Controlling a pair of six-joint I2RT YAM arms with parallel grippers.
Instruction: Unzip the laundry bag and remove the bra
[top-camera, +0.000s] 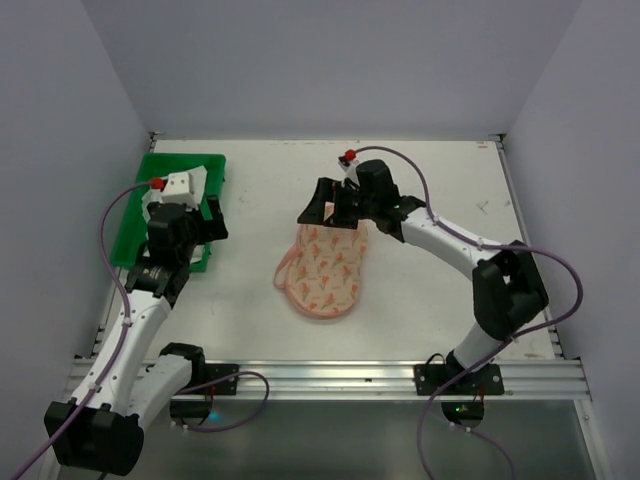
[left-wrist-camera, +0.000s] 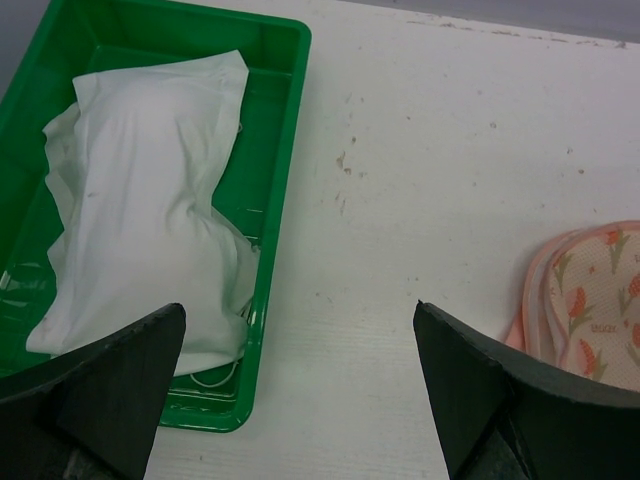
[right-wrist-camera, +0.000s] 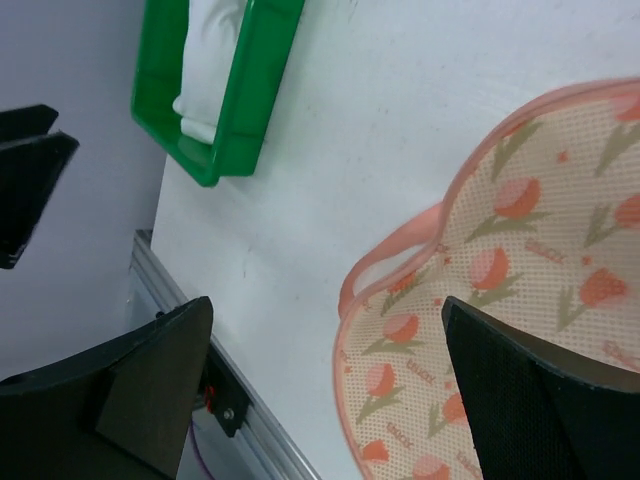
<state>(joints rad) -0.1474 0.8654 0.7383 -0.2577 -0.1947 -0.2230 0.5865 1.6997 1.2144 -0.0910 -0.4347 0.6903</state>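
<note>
The green tray (top-camera: 133, 222) sits under and to the left of the left gripper (top-camera: 187, 222), with a crumpled white bra (left-wrist-camera: 140, 210) lying along it. This gripper hovers over the tray's near right corner, its jaws spread wide and holding nothing.

To its right, well apart on the table (top-camera: 440, 310), lies the laundry bag (top-camera: 325, 270), flat. Its long axis runs from under the right gripper (top-camera: 335, 208) back toward the arm bases, leaning slightly left. Its pink loop (right-wrist-camera: 385, 262) sticks out on the left side.

The right gripper is over the bag's far end, jaws wide apart and gripping nothing. One finger (right-wrist-camera: 520, 390) is above the printed fabric, the other (right-wrist-camera: 150, 385) above bare table. Neither touches what is below it.
</note>
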